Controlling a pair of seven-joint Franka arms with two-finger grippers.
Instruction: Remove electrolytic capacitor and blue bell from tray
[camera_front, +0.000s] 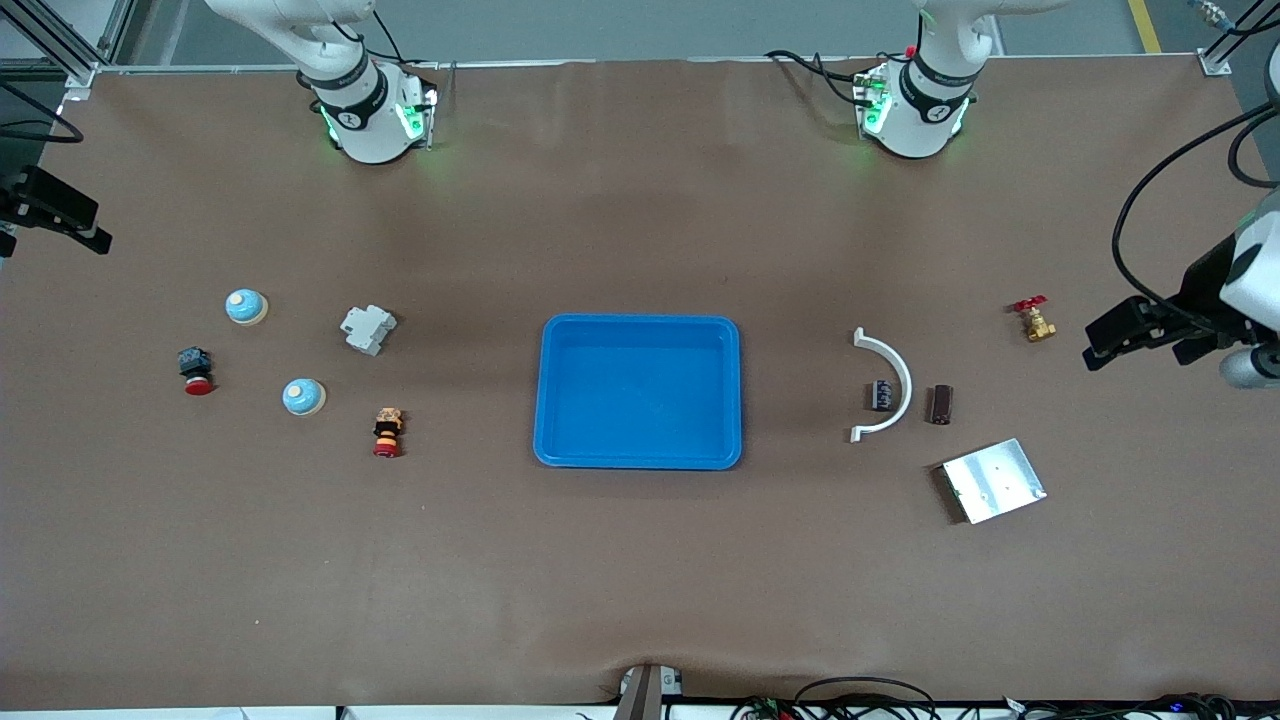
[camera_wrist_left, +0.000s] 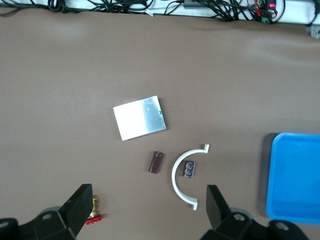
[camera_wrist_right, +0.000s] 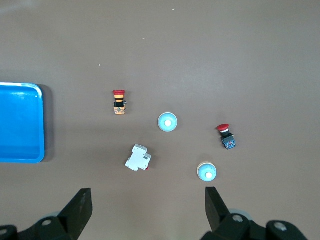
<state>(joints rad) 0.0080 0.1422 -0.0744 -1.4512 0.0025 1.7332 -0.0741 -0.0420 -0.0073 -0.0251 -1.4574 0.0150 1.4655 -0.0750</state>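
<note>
Blue plastic forms the tray (camera_front: 640, 391) at the middle of the brown table (camera_front: 640, 580). Toward the left arm's end, a small dark brown capacitor (camera_front: 939, 404) is laid flat, its long axis running roughly from the robots' side to the front camera's side, just beside a white curved bracket (camera_front: 890, 385). Inside the bracket's curve a small dark component (camera_front: 880, 395) is seen. A silver metal plate (camera_front: 992, 481) is set nearer to the front camera than the capacitor, and a brass valve with a red handle (camera_front: 1035, 320) lies farther from it.

Toward the right arm's end, two light blue bells are stood upright, domes upward: one bell (camera_front: 245, 306) farther from the front camera, the other bell (camera_front: 303, 397) nearer. Between and around them are found a white circuit breaker (camera_front: 367, 329), a red push button (camera_front: 196, 371) and a red and yellow stacked button (camera_front: 387, 432).

Both grippers are shown in the front view. In the wrist views the left gripper (camera_wrist_left: 147, 207) is seen high over the capacitor's group and the right gripper (camera_wrist_right: 147, 210) high over the bells, each with jaws wide apart and holding nothing.
</note>
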